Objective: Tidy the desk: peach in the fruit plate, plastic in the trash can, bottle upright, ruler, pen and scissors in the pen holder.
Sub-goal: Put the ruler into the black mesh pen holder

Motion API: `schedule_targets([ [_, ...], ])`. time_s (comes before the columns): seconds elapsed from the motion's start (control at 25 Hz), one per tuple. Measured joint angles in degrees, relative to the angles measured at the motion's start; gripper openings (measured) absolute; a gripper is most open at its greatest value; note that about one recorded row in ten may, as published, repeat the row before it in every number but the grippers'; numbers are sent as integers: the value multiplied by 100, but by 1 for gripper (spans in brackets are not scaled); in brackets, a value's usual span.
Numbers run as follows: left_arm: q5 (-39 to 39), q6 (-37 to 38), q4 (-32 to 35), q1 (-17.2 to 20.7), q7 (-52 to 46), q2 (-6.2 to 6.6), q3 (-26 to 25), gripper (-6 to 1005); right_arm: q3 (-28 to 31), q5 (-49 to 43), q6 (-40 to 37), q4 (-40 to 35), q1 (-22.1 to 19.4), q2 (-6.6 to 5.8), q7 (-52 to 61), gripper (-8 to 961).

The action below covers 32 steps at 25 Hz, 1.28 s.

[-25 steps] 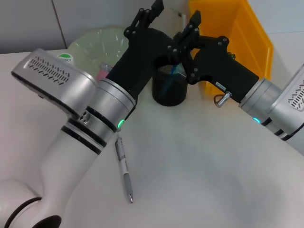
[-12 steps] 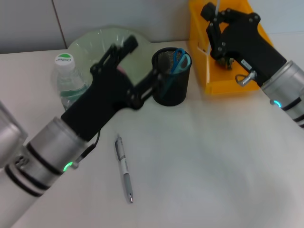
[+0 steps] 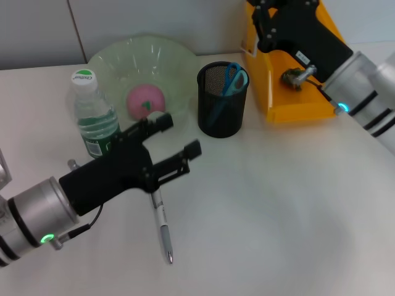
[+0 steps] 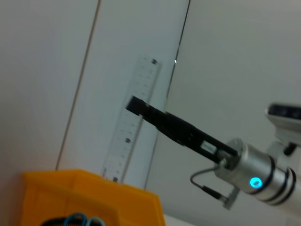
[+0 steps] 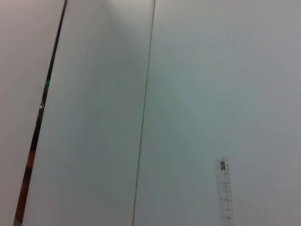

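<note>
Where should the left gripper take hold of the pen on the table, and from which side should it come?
Grip the pen at mid-barrel, from above, fingers across it. It lies flat on the table, tip toward the robot, so only its long sides offer a hold. The left gripper hangs open over its far end.

The head camera looks down from close above the table (image 3: 278,209). Both wrist cameras tilt upward at the wall, sharing the clear ruler (image 4: 134,117); the left one also catches the yellow bin (image 4: 89,197).
</note>
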Motion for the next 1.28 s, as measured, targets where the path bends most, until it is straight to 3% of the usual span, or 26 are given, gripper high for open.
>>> schedule_targets([
  [0.2, 807, 131, -26, 58, -471, 43, -543, 806, -52, -33, 397, 37, 188, 7, 324, 14],
  [0.4, 1237, 306, -50, 126, -534, -21, -1067, 806, -96, -67, 667, 164, 310, 23, 499, 14],
  [0.8, 1327, 319, -61, 72, -617, -24, -1097, 805, -95, -49, 1366, 362, 475, 42, 491, 16],
  [1.28, 1341, 325, -80, 64, -603, -18, -1092, 805, -53, -41, 1652, 493, 587, 43, 340, 17],
])
